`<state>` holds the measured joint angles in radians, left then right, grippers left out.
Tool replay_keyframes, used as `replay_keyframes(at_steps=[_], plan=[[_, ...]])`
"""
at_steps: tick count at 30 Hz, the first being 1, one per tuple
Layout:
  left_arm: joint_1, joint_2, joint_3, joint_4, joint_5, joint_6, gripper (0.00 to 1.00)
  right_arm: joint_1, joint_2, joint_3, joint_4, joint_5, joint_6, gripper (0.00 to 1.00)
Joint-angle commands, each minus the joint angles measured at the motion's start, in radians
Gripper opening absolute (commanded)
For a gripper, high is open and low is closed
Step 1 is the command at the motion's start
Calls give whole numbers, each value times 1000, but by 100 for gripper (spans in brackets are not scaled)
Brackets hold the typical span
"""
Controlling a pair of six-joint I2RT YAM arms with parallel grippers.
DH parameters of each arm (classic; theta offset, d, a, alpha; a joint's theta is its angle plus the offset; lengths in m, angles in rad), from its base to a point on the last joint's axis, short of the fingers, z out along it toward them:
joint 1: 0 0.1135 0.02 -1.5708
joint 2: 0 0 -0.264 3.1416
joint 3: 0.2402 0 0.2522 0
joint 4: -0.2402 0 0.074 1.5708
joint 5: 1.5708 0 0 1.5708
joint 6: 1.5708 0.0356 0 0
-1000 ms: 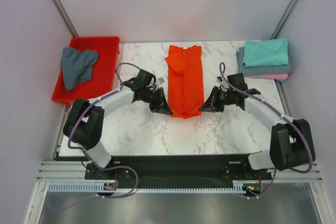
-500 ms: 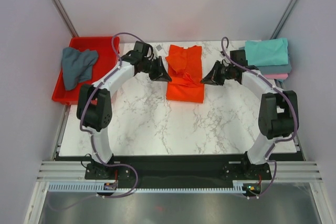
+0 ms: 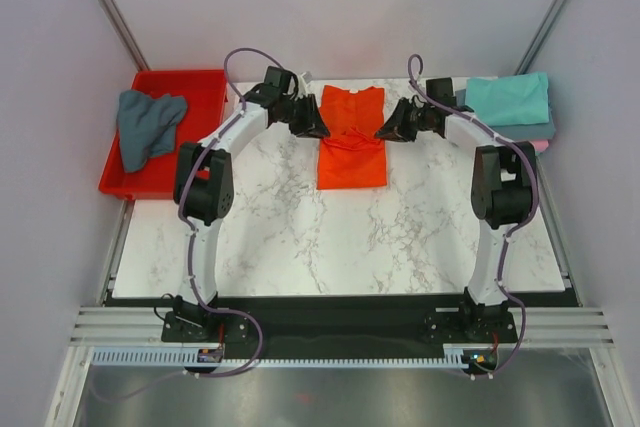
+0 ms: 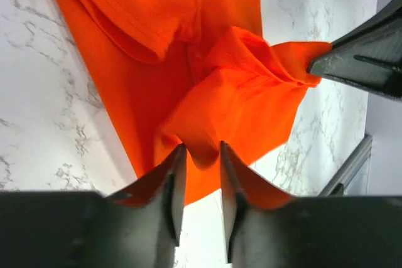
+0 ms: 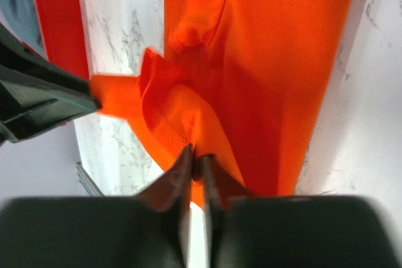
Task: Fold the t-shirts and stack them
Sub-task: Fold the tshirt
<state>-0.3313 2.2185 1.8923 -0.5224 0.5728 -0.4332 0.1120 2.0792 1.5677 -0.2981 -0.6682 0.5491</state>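
Over marble table [image 3: 290, 237], left gripper [image 4: 200, 152] and right gripper [image 5: 196, 156] releasing orange t-shirt [image 3: 352, 162]

Top external view is taken from high above the near edge of the white marble-patterned table [image 3: 300, 237], directed down and forward; the whole tabletop is covered from afar. Left wrist view is taken close over the left gripper [image 4: 201, 152], directed onto the bright orange-red cloth t-shirt [image 4: 207, 92]. Right wrist view is taken equally close over the right gripper [image 5: 196, 158]. The shirt is shared by all three views; the opposite gripper is caught at each wrist view's edge.
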Motion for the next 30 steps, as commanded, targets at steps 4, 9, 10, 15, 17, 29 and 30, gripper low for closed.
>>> replay_keyframes(at_steps=[4, 9, 10, 15, 17, 29, 30], plan=[[-5, -17, 119, -19, -165, 135, 70, -18, -1, 95, 45, 12, -80, 41], [6, -158, -4, -70, -185, 143, 81, -58, -119, 22, -21, 9, -97, 50], [8, -181, -34, -73, -171, 136, 81, -72, -134, 0, -33, -1, -92, 50], [8, -278, -245, -71, -47, 82, 79, -80, -235, -211, -61, -28, -107, 54], [8, -284, -318, -71, -7, 51, 79, -78, -246, -294, -55, -62, -95, 54], [5, -204, -489, 7, 78, -38, 77, -75, -133, -397, -23, -105, -35, 55], [6, -197, -484, 7, 78, -38, 77, -74, -124, -393, -19, -106, -31, 55]])
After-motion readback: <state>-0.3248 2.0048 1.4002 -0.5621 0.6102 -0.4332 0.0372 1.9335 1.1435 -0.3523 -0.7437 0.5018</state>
